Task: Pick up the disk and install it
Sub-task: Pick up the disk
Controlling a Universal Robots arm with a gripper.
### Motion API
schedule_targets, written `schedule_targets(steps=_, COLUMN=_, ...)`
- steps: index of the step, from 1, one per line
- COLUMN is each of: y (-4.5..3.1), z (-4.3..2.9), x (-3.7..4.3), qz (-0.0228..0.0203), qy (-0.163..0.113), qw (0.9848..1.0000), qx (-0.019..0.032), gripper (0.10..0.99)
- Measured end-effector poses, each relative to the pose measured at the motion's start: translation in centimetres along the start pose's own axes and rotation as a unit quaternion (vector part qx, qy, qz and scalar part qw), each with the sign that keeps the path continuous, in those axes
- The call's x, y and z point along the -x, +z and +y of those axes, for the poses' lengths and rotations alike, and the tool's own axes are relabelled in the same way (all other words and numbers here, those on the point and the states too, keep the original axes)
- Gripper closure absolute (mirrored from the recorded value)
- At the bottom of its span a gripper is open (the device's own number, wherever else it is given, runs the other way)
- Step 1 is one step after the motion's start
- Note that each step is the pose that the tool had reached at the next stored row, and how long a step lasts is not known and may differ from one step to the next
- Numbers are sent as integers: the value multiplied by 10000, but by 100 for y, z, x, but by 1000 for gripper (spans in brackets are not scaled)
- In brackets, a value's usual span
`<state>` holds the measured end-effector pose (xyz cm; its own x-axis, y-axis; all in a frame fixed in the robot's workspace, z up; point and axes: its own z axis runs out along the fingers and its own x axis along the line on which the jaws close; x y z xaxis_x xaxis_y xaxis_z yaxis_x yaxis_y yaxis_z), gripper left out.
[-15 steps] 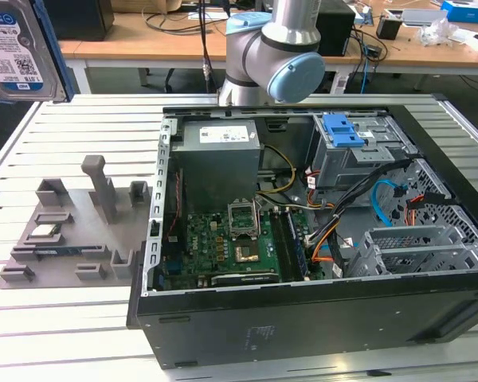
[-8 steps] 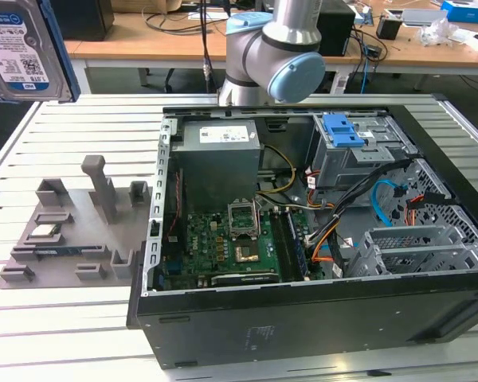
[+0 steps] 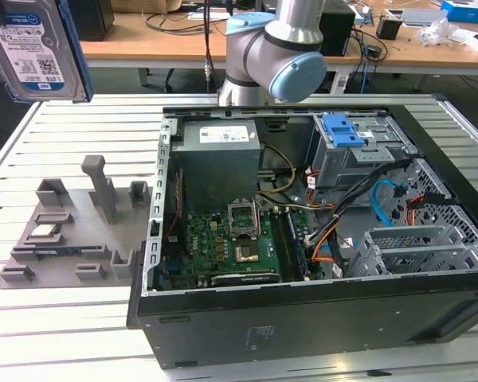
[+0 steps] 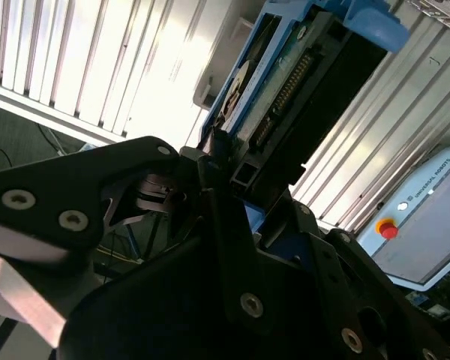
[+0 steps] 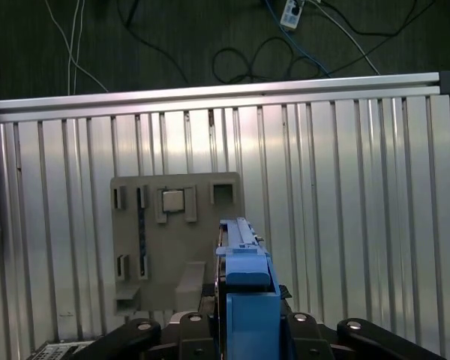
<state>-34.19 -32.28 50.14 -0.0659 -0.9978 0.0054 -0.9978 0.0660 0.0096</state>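
In the exterior view the disk (image 3: 30, 49) is cut off by the picture's top and left edges; its white-and-blue label face and one strip of its blue frame can be seen, while all but a black fingertip of what holds it lies beyond the edge. In the first wrist view the disk (image 5: 244, 274) is seen edge-on, so its label is hidden and its blue edge runs down between the black gripper (image 5: 247, 324) fingers. In the second wrist view the gripper (image 4: 229, 171) body hides the near end of the disk (image 4: 285, 82), and the contact area lies in deep shadow; the connector edge and blue frame project clear of it. The gripper is closed on the disk, with a finger pressed against each side of the blue frame. The disk is held in the air outside the computer case (image 3: 303, 239), off to the exterior view's left of the case and well above the slatted counter (image 3: 32, 334). A grey fixture plate (image 3: 72, 231) lies on the counter just beside the computer case on that same side. Inside the computer case, the blue-handled drive bay (image 3: 346, 131) sits beside the power supply (image 3: 219, 147).
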Motion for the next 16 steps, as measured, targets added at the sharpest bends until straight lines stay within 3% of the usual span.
schedule_targets(steps=16, y=-5, z=-516, x=34, qz=0, qy=0, qw=10000, qx=0, gripper=718)
